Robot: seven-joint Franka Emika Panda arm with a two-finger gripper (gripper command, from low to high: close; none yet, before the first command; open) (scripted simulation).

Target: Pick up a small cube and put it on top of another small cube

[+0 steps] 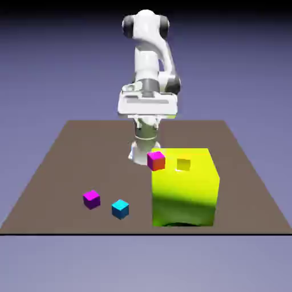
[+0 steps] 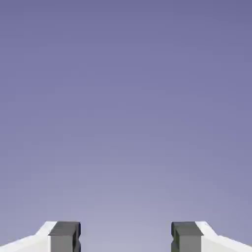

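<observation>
The two grey finger tips are standing wide apart at the bottom of the hand view, and nothing is sitting between them; the gripper (image 2: 125, 236) is gaping open and holding nothing. Past the tips that view is showing only the plain blue-violet backdrop, with no table and no cubes in it.

In the exterior view the white robot arm (image 1: 149, 63) is rising from around the middle of the dark brown table (image 1: 51, 171), with its broad white hand (image 1: 147, 105) held high above the surface. From here I cannot make out the finger tips themselves.

Down on the table, the small cyan-blue cube (image 1: 120, 209) is resting near the front edge, towards the exterior view's left of the middle, well apart from the hand. Just beside it, further to the exterior view's left, a small magenta cube with purple sides (image 1: 91, 199) is sitting; the two are near each other but not touching.

The small cube with a pink-magenta top and red-orange sides (image 1: 155, 160) is lying further back, at the upper left corner of the big yellow-green block (image 1: 185, 191); whether it is touching the block I cannot tell. A small yellow cube (image 1: 183, 164) is showing against the top of that big block. The block itself is filling the exterior view's right of the table's middle.
</observation>
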